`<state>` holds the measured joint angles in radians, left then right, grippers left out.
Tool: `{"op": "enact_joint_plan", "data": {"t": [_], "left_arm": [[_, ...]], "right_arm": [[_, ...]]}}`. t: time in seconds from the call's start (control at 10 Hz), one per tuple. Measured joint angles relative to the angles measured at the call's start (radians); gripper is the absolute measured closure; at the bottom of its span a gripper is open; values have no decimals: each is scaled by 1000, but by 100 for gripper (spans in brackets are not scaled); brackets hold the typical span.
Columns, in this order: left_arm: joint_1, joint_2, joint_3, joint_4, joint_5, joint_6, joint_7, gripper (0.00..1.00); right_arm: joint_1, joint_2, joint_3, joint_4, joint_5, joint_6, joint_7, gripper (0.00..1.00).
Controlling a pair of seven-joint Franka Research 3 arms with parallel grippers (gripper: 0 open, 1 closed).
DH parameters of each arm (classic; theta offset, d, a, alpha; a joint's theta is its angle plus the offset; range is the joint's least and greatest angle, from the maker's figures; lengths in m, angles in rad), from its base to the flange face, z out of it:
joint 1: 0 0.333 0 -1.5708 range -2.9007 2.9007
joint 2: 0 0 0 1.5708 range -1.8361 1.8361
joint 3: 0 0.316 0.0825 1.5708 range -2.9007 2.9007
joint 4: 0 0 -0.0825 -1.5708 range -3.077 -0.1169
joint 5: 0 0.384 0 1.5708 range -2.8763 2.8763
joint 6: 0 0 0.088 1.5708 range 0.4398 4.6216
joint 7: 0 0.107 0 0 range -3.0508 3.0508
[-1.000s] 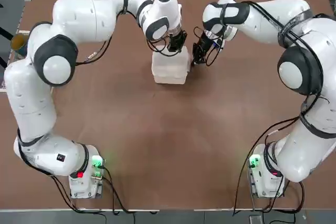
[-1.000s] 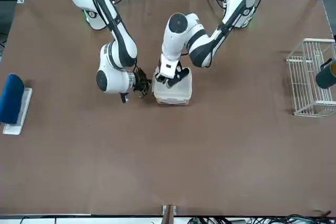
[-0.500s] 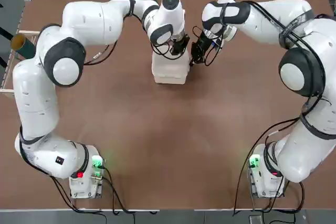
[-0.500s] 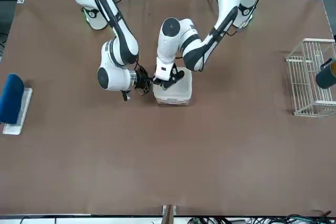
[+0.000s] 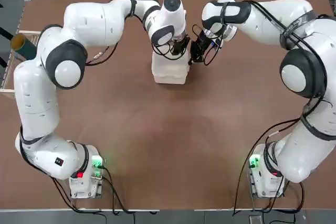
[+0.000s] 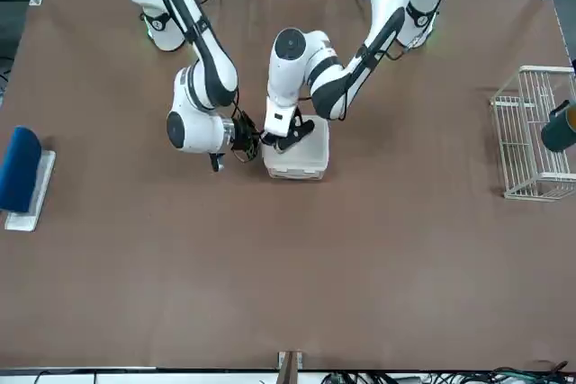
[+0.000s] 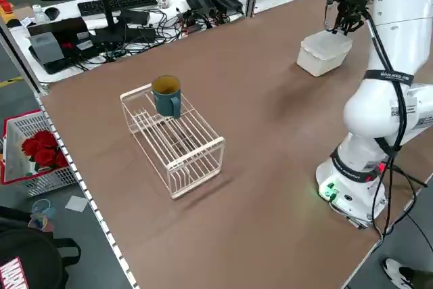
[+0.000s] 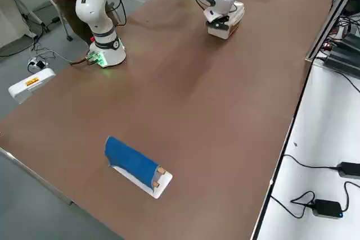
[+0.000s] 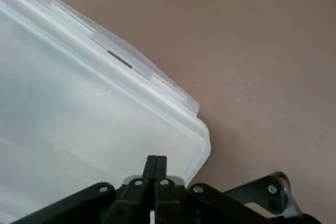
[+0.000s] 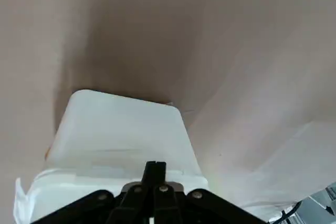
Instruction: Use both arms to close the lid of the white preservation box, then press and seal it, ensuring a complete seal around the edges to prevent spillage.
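The small translucent white plastic preservation box [image 5: 169, 67] sits on the brown table [image 5: 173, 140] toward twelve o'clock of centre in the top view, its flat white lid [image 9: 79, 124] down on the body. The left gripper [image 5: 180, 46], fingers fully together and gripping nothing, rests on the lid at the box's one o'clock corner. The right gripper [image 5: 196, 52], likewise fully closed and empty, sits just beside the box's three o'clock side; actual contact cannot be confirmed.
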<state>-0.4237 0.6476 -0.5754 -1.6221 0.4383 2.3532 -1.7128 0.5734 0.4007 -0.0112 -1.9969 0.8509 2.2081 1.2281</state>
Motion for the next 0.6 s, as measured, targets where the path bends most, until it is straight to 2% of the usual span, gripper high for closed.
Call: {"op": "enact_joint_plan", "data": {"t": [0.6], "left_arm": [[-1,1,0,0,8,1,0,99]], "right_arm": [[10,-8,-2,-12,0,26,-20,99]]}}
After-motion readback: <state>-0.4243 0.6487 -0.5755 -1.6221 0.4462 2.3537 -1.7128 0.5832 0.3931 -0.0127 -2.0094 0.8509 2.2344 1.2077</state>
